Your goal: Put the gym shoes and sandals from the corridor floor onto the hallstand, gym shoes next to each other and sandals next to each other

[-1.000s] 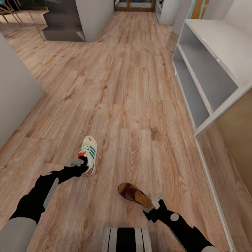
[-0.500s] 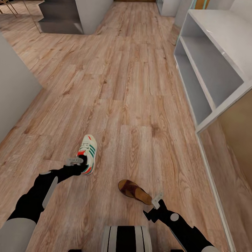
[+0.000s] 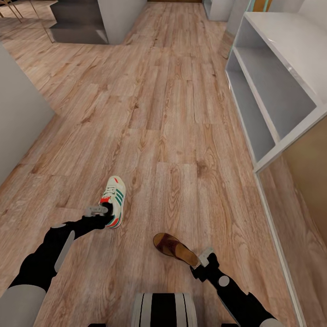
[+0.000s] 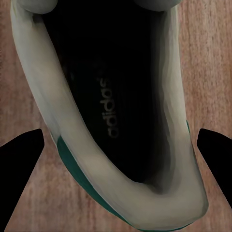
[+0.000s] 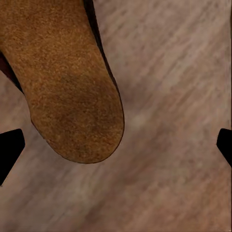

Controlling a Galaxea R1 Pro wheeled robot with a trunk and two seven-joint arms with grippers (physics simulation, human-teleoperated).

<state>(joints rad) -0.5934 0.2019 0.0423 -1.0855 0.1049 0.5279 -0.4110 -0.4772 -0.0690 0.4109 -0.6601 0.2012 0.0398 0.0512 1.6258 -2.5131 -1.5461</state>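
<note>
Gym shoe (image 3: 115,200) toe fwd; sandal (image 3: 175,249) diag.

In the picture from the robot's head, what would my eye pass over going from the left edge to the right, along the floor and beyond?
Left gripper → gym shoe → sandal → right gripper → hallstand.
</note>
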